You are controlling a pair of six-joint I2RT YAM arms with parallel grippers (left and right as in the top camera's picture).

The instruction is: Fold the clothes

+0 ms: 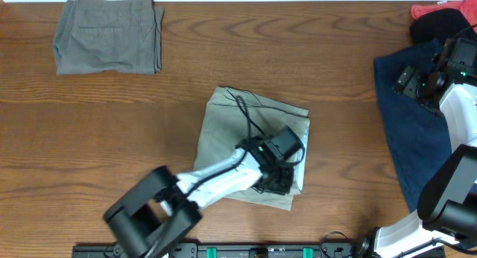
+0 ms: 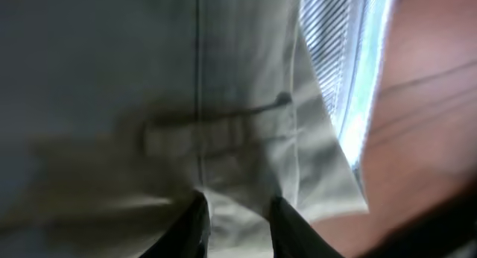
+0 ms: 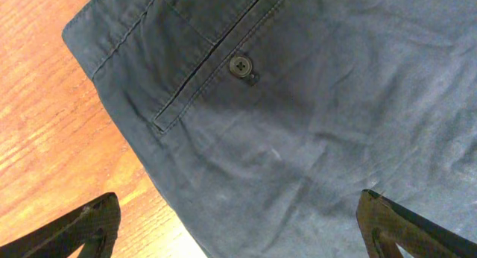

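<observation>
the khaki shorts (image 1: pixel 223 131) lie mid-table in a rough folded square, and my left claw (image 2: pixel 238 213) is down on their near right corner. its fingers (image 2: pixel 192 227) stand close together with a strip of cloth between them, but i cannot tell whether they pinch it or only rest there. my right claw (image 3: pixel 238 221) hangs spread wide above the navy shorts (image 3: pixel 298 139) at the table's right edge, holding nothing. both garments look light, limp and creasy, so they should drape and slide rather than keep shape. i would take the stitched hems or corners, where the layers are thicker, not the loose middle.
</observation>
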